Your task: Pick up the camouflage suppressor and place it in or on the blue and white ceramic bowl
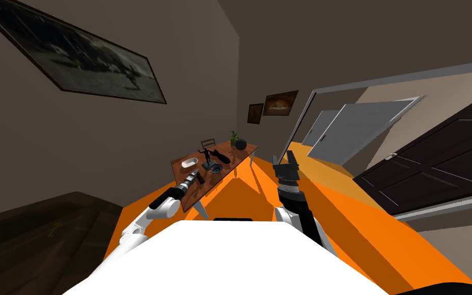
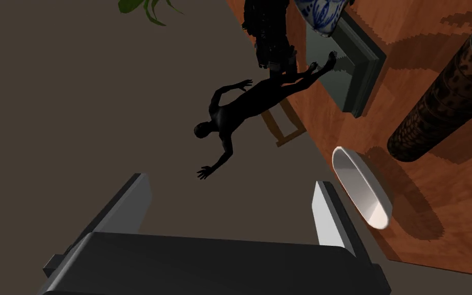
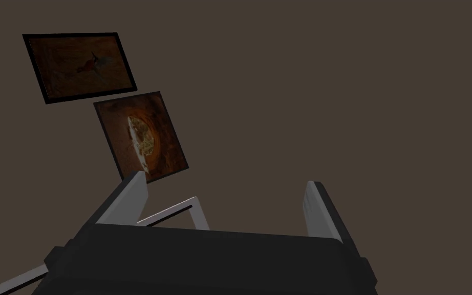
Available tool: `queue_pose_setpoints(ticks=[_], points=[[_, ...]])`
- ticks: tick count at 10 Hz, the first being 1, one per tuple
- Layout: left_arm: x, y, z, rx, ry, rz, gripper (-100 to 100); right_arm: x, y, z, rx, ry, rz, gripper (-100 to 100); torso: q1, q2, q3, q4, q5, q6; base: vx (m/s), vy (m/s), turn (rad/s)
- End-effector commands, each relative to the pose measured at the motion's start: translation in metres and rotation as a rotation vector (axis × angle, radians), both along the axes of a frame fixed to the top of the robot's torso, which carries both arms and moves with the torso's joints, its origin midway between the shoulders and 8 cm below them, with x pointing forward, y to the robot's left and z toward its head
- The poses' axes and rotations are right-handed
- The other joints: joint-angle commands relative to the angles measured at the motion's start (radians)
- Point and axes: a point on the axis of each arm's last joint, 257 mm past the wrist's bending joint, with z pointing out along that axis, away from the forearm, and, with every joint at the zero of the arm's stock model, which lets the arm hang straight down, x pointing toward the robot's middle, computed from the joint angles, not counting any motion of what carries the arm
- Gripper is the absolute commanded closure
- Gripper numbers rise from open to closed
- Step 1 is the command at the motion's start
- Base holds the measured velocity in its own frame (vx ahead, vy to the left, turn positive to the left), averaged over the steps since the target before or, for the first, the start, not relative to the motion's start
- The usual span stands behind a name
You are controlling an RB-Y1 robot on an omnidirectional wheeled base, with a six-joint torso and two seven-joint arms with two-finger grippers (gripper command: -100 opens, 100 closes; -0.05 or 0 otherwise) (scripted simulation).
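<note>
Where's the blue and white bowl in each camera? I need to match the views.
Head view: bowl on the wooden table, next to the black figurine and its base.
Left wrist view: bowl cut off by the frame, beyond the figurine's base, ahead of the open left claw.
Right wrist view: the open right claw faces a wall, away from the table.
Shared landmark: the black figurine.

Dim brown-walled room, orange floor (image 1: 342, 205)
Wooden table (image 1: 235, 157) ahead, just left of centre; dark door (image 1: 434, 169) at right.

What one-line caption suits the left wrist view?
Open left gripper near a white dish, camouflage suppressor and dark figurine on a wooden table.
</note>
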Motion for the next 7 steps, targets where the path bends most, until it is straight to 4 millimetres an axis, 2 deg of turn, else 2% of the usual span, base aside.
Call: queue_pose_setpoints(ticks=[1,3,7], points=[[0.0,0.007,-0.023,0.017,0.079,-0.015,-100,0.0,0.0,0.0,0.0,0.0,0.0,0,0.0,0.0,0.0,0.0,0.0,0.0,0.01,0.008,-0.202],[-0.005,0.022,-0.054,0.026,0.168,-0.008,-100,0.0,0.0,0.0,0.0,0.0,0.0,0,0.0,0.0,0.0,0.0,0.0,0.0,0.011,0.011,-0.151],[-0.017,0.045,-0.096,0.042,0.318,-0.013,-100,0.0,0.0,0.0,0.0,0.0,0.0,0,0.001,0.0,0.0,0.0,0.0,0.0,0.012,0.016,-0.149]])
